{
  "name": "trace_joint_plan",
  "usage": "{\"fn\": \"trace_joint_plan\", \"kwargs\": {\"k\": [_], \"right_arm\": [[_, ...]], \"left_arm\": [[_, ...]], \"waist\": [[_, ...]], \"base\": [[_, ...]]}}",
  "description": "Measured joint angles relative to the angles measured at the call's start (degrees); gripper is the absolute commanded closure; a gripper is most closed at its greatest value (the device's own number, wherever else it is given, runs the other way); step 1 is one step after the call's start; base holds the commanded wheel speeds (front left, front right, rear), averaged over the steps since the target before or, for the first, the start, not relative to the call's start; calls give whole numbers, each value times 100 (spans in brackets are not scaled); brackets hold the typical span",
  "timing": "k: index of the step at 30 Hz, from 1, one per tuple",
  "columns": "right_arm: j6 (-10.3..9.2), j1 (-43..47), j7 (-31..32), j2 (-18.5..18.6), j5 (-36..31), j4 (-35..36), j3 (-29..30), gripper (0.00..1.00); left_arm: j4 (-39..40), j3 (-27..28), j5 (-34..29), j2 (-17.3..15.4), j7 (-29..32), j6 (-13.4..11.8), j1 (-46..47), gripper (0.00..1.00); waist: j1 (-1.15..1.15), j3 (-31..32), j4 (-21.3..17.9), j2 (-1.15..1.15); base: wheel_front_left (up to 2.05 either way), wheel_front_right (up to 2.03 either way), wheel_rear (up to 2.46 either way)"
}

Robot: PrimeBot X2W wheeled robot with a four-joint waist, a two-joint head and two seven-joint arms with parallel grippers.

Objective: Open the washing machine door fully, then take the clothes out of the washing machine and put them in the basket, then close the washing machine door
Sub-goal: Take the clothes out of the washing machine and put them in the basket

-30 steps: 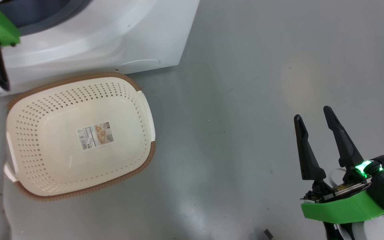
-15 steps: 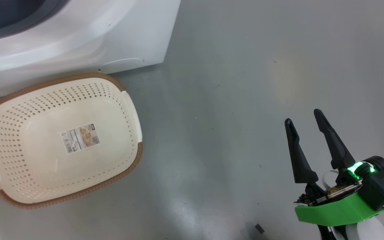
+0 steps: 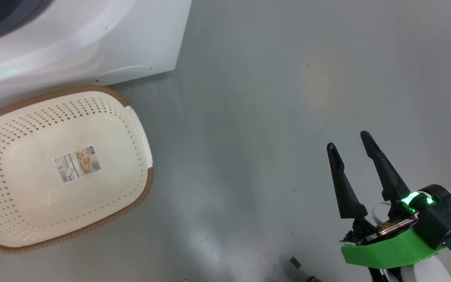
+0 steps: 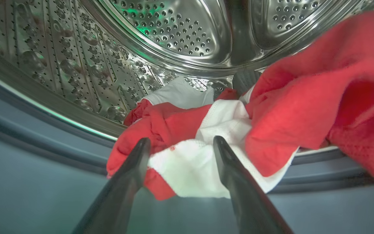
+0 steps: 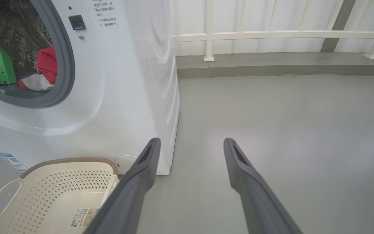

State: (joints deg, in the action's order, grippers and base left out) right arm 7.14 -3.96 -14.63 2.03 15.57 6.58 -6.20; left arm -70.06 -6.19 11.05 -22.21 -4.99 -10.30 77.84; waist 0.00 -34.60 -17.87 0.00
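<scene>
The white washing machine (image 3: 92,39) stands at the upper left of the head view, with the cream basket (image 3: 14,211) on the floor before it, nothing in it but its label. My left gripper (image 4: 181,140) is open at the mouth of the steel drum (image 4: 174,29), its fingertips on either side of a white panel of the red clothes (image 4: 304,97) spilling over the grey rubber ring (image 4: 44,169). My right gripper (image 3: 347,140) is open over bare floor, far right of the basket. The right wrist view shows machine (image 5: 125,81), clothes (image 5: 47,61), basket (image 5: 70,160). The door is out of view.
Grey floor spreads right of the machine. A white railing (image 5: 271,34) on a low ledge runs along the back. A small dark piece (image 3: 295,261) lies on the floor near my right arm. A blue sticker (image 5: 10,159) marks the machine's lower front.
The head camera has turned, so the basket and machine sit further left in its picture. My left arm's green wrist and pale forearm have left that picture. The right gripper stays open.
</scene>
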Motion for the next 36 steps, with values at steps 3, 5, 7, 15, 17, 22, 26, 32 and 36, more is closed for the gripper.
{"fn": "trace_joint_plan", "kwargs": {"k": [3,5,7,15,17,22,26,32,36], "right_arm": [[0,0,0,0,9,-1,-9,0],[0,0,0,-1,18,-2,-12,0],[0,0,0,0,33,-2,-12,0],[0,-1,0,-1,53,-1,-18,0],[0,-1,0,-1,58,-2,-19,0],[0,-3,0,-1,66,-2,-25,0],[0,-4,0,-1,94,-7,-27,0],[0,-11,0,-1,111,-19,-26,0],[0,-20,0,-1,168,-25,-25,0]], "left_arm": [[-83,-73,-21,-53,122,-41,0,0],[-136,-108,-44,-64,212,-53,0,0],[-170,-120,-44,-74,285,-53,0,0],[-268,-219,-43,-111,617,-83,4,0],[-269,-248,-42,-111,651,-81,9,25],[-280,-319,-41,-107,694,-25,9,100],[-280,-355,-40,-109,682,33,10,100],[-224,-411,-23,-109,424,132,10,100],[-58,-421,66,-98,99,229,10,100]], "waist": [[0,-28,-32,0],[0,-46,-50,0],[0,-64,-62,0],[0,-126,-65,0],[0,-129,-60,0],[0,-133,-49,0],[0,-135,-36,0],[0,-134,-1,0],[0,-135,37,0]], "base": [[0,0,0],[0,0,0],[0,0,0],[0,0,0],[0,0,0],[0,0,0],[0,0,0],[0,0,0],[0,0,0]]}}
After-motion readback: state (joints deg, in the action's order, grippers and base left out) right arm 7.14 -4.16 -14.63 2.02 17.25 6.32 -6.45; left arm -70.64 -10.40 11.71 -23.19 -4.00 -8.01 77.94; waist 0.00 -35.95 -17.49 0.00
